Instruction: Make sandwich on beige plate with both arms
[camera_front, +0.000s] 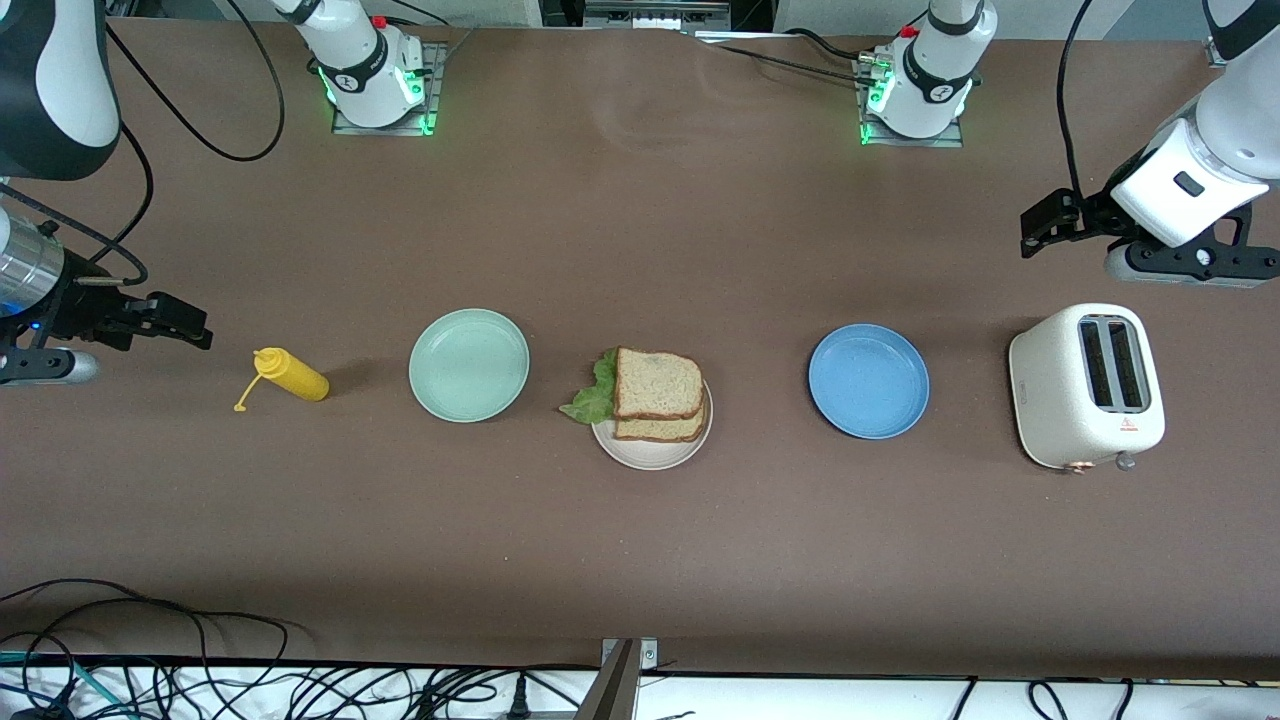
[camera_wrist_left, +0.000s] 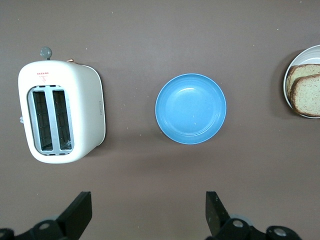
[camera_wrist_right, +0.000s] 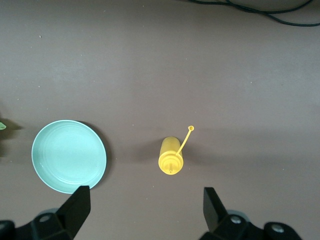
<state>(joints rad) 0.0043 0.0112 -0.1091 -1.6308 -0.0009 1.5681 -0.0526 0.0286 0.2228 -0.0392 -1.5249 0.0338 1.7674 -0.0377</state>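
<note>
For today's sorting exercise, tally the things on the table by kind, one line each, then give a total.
Plates: 3 (mint-green plate, beige plate, blue plate)
Sandwich: 1 (sandwich, on the beige plate)
Mustard bottle: 1 (yellow bottle, standing upright)
Toaster: 1 (white toaster)
Total: 6

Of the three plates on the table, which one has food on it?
The beige plate, the middle one of the row, carries the sandwich. The mint-green plate and the blue plate on either side of it are bare.
</note>
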